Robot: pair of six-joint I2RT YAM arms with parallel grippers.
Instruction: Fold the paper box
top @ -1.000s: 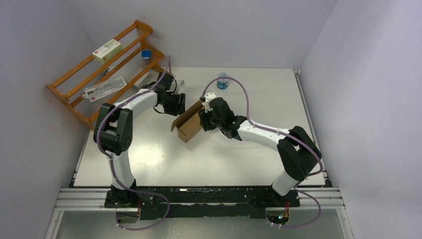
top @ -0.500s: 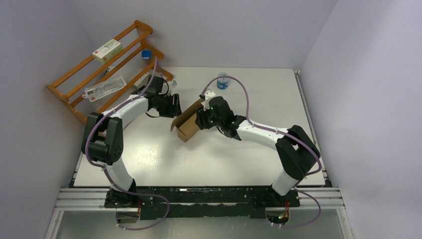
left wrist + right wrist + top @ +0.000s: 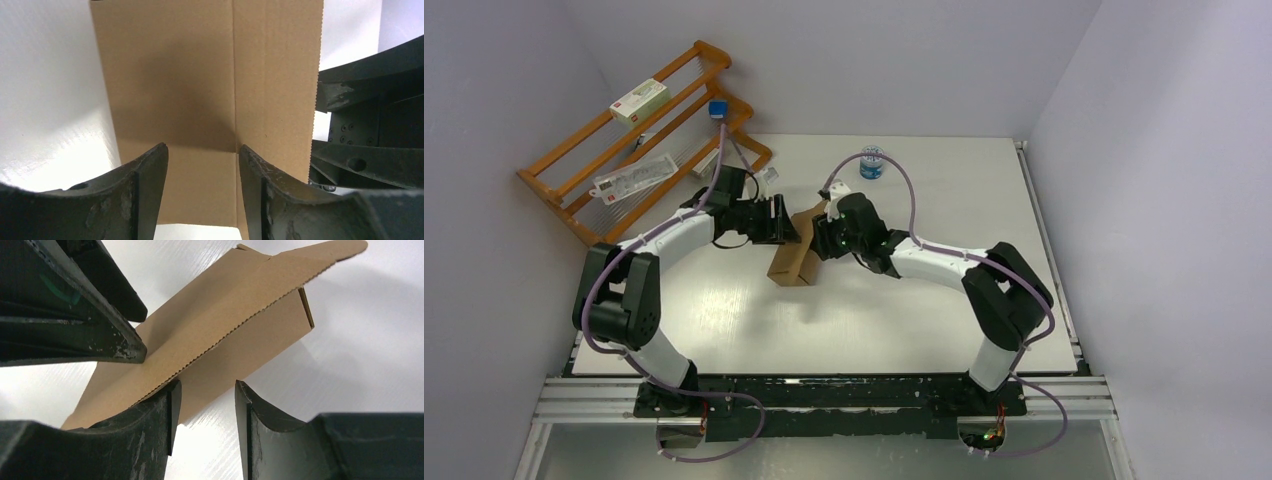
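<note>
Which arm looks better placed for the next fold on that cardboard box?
Probably left: the left gripper faces the paper box panel squarely, jaws open. The right gripper meets a flap edge aslant.

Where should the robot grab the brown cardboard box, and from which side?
Probably best the thin raised flap with the jagged edge, coming edge-on from where the right gripper is, one finger on each face. On the paper box, the wide flat panel facing the left gripper gives nothing to pinch; a sheet edge fits between open fingers.

Brown paper box (image 3: 791, 264), white table (image 3: 874, 315), orange rack (image 3: 709, 50)
</note>
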